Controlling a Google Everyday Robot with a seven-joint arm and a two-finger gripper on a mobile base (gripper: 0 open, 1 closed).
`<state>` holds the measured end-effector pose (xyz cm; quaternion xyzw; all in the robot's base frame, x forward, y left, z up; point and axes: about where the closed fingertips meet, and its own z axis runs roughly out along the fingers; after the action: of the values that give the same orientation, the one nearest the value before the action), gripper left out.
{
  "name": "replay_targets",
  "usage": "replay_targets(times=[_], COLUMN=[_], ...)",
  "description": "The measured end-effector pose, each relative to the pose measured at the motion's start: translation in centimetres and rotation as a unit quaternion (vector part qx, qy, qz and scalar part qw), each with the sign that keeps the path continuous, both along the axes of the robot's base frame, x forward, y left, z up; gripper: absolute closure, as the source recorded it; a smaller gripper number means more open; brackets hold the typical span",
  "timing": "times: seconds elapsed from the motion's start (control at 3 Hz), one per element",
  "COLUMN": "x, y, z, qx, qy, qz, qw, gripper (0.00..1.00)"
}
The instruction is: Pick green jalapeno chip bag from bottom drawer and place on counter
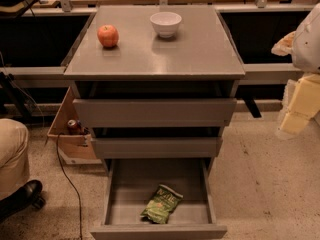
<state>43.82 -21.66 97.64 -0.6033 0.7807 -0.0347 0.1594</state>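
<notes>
The green jalapeno chip bag [162,204] lies flat on the grey floor of the bottom drawer [158,230], near its front and slightly right of centre. The bottom drawer is pulled fully out; the two drawers above it are only slightly out. The counter [200,49] is the grey top of the cabinet. My gripper [294,120] hangs at the right edge of the view, right of the cabinet at about the height of the top drawer, far from the bag and holding nothing that shows.
A red apple [107,35] and a white bowl [165,23] stand on the back of the counter. A cardboard box [67,134] with a can sits left of the cabinet. A person's knee and shoe [15,184] are at the lower left. A cable [70,184] runs over the floor.
</notes>
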Motion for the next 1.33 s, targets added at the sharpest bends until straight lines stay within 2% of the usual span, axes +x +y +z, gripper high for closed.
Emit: replay_targets(times=[0.33,0.67,1.33], x=[0.0,0.9,2.9], y=[0.0,-0.3,1.6], z=[0.0,-5.6,-17.5], qx=[0.000,0.043,0.127], qy=[0.000,0.008,0.022], qz=[0.000,0.004,0.043], qw=[1.0000,0.9990,0.9907], gripper=[0.00,0.00,0.00])
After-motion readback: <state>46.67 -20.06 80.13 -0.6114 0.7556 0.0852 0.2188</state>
